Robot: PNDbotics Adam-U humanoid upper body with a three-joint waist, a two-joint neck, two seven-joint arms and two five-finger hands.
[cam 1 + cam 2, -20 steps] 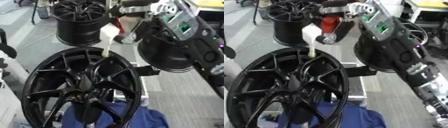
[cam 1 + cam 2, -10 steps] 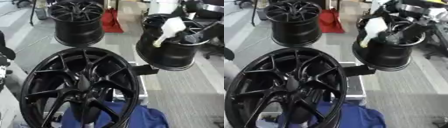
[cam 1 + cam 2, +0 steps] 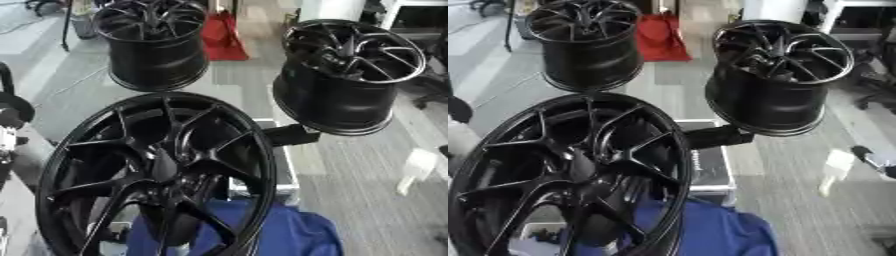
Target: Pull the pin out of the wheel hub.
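Note:
The big black wheel (image 3: pixel 157 170) stands tilted in the foreground, its hub (image 3: pixel 164 167) dark with no pin showing in it. The white pin (image 3: pixel 418 169) hangs low at the right, well clear of the wheel, over the grey floor, with a thin stem pointing down. Only a dark bit of my right hand (image 3: pixel 877 159) shows at the right edge, curled against the pin's upper end. My left hand is partly visible; a dark rounded part (image 3: pixel 12 107) sits at the left edge.
Two more black wheels sit raised above the floor: one at the back left (image 3: pixel 153 42), one at the right (image 3: pixel 350 75). A red object (image 3: pixel 223 35) lies between them. A blue cloth (image 3: pixel 289 232) and a black case (image 3: pixel 262 170) sit under the big wheel.
My right hand has carried the white pin from the big wheel's rim, over the right wheel, down to the lower right edge. The arm has left most of the view.

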